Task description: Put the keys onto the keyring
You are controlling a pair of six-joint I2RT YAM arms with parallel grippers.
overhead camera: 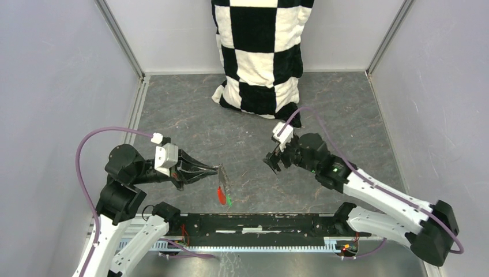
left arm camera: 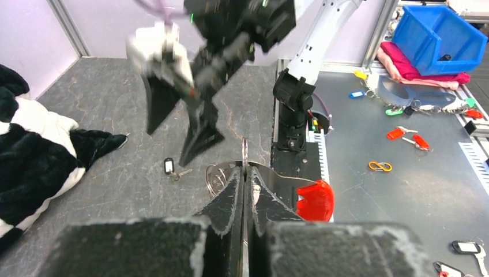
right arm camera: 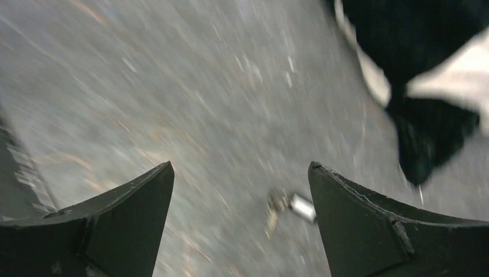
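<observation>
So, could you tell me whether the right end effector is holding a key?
No, the right end effector is open and empty, and a small key lies on the table beneath it.

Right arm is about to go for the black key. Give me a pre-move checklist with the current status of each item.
1. Grip: left gripper shut on the keyring: ok.
2. Opening: right gripper open wide: ok.
3. Target: black key lying free on the table, seen between the right fingers: ok.
4. Aim: right wrist picture sharp: not ok, blurred.
5. Progress: green key on the ring: ok; it hangs beside the red tag.
</observation>
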